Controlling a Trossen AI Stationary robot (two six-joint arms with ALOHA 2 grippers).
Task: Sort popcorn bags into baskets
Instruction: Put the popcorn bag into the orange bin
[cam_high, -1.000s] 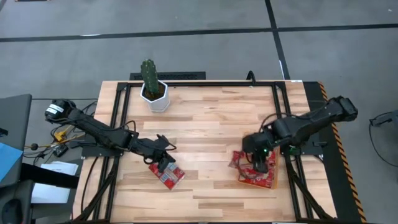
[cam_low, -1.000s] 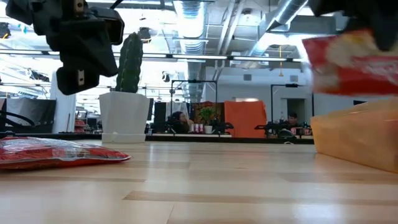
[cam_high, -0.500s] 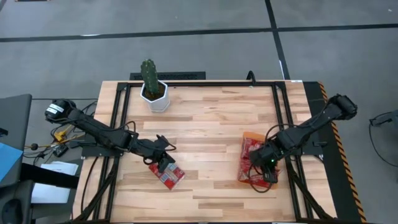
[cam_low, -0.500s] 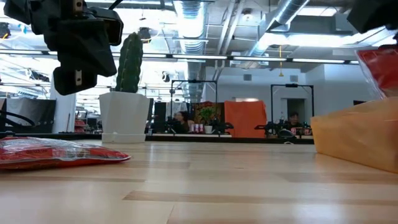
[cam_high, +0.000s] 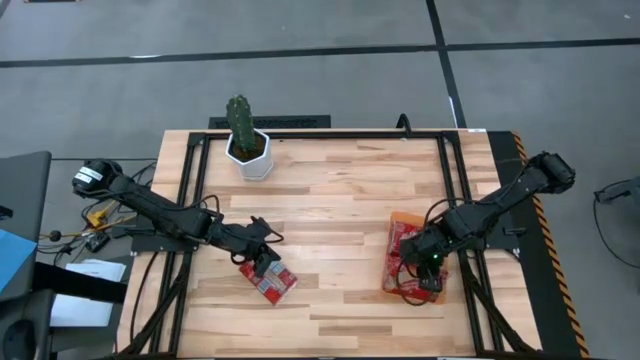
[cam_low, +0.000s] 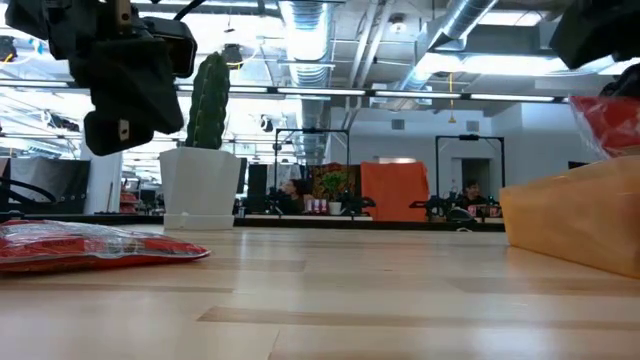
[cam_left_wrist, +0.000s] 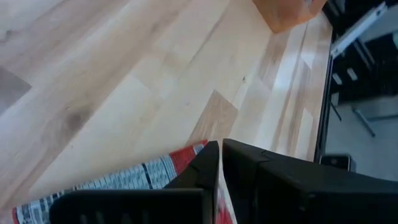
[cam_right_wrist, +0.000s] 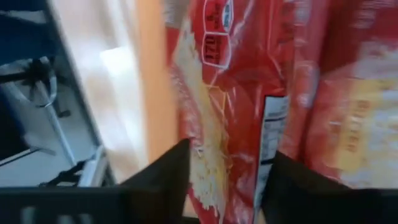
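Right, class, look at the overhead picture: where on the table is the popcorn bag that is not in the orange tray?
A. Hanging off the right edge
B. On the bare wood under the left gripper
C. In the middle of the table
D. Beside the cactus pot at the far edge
B: one popcorn bag lies flat on the wood directly under the left gripper, far from the orange tray and the cactus pot.

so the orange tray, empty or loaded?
Loaded. In the high view the orange tray holds red popcorn bags, with the right gripper over them; its wrist view shows bags inside the rim.
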